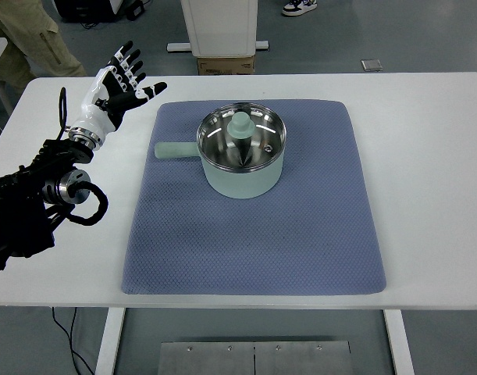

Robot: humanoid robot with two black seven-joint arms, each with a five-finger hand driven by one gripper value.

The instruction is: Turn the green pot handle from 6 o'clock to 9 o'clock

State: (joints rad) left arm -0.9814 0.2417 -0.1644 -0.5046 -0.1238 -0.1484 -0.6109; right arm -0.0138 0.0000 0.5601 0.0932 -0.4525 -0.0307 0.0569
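Covering most of the picture: a smooth white tabotop.

Covering most of the picture, a smooth white tabletop (425,156) with rounded corners, standing on grey floor. Lying across its middle, a blue-grey cloth mat (254,242), roughly square with soft corners and a fine waffle weave. Sitting on the far half of the mat, a pale green pot (243,178), round and matte on the outside, shining like polished steel within. Resting on the pot, a clear glass lid (242,141) with a metal rim and a green knob (240,123) at its centre. Sticking out flat from the pot's side toward the picture's left, at about nine o'clock, a short green handle (176,150) with a rounded end, lying over the mat.

Hovering past the mat's far left corner, well apart from the handle, the left robot hand (115,86), glossy white on the shell and black on the palm and fingers, fingers spread wide and holding nothing. Trailing back to the left edge, a black arm (35,203) with metal rings and looping cables (90,207).

Showing beyond the tabletop: a white stand (219,27) with a cardboard box (226,65) at its foot, a person's tan trouser leg (35,39) at upper left, and a shoe (299,7) at the top edge.
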